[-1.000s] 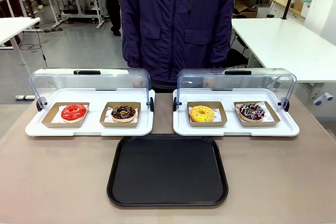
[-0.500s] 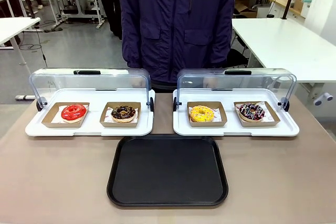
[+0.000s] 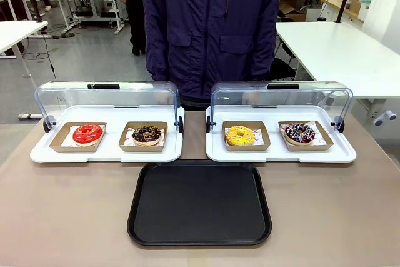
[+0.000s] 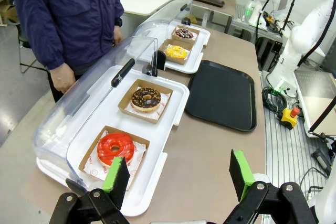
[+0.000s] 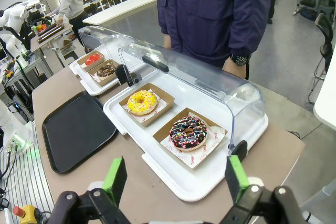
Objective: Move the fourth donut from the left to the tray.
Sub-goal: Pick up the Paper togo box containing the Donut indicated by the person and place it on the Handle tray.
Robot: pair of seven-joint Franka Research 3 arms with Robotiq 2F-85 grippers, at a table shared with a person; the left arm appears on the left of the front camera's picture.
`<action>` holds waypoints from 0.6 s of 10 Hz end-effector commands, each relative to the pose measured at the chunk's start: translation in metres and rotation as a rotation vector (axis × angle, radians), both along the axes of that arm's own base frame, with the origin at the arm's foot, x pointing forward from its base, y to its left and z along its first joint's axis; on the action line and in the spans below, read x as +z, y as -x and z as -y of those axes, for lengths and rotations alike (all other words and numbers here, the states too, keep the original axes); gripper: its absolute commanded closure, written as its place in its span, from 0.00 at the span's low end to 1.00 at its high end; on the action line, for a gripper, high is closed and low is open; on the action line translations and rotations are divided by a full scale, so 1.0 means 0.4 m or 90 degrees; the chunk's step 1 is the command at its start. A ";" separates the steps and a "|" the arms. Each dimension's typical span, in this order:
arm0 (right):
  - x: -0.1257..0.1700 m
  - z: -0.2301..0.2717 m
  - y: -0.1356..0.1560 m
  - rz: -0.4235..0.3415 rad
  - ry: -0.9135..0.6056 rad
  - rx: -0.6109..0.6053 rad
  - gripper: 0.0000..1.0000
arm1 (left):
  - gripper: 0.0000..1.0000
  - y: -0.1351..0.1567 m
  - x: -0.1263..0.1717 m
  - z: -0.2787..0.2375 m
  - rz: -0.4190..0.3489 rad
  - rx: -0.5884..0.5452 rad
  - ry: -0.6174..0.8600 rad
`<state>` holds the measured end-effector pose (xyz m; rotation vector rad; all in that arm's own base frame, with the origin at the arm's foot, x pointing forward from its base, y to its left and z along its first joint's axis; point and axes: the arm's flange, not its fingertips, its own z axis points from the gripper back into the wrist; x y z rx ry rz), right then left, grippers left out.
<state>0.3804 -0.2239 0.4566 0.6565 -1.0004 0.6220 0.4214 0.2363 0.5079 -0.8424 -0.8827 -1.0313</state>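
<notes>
Right wrist view: the right gripper [image 5: 175, 177] gapes wide, holding nothing, high up and well short of a white display tray's [image 5: 210, 180] near rim. Well beyond, the fourth donut [image 5: 187, 132] sits in its brown holder [image 5: 218, 129]. Apart, on the table [image 5: 152, 200], lies the tray [image 5: 79, 129].

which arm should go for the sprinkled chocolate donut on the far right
Right. The right gripper, open, faces the sprinkled donut from well back and high up. The left gripper, also open, sits high up and well back from the red donut at the other end of the row.
</notes>
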 end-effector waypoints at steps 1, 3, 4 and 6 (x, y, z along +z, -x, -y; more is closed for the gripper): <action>0.000 0.003 -0.010 0.024 -0.006 0.003 0.00 | 0.00 0.009 0.004 0.006 -0.001 0.004 -0.008; 0.000 0.003 -0.010 0.024 -0.006 0.003 0.00 | 0.00 0.009 0.004 0.006 -0.001 0.004 -0.008; 0.000 0.003 -0.010 0.024 -0.006 0.003 0.00 | 0.00 0.009 0.004 0.006 -0.001 0.004 -0.008; 0.000 0.003 -0.010 0.024 -0.006 0.003 0.00 | 0.00 0.009 0.004 0.006 -0.001 0.004 -0.008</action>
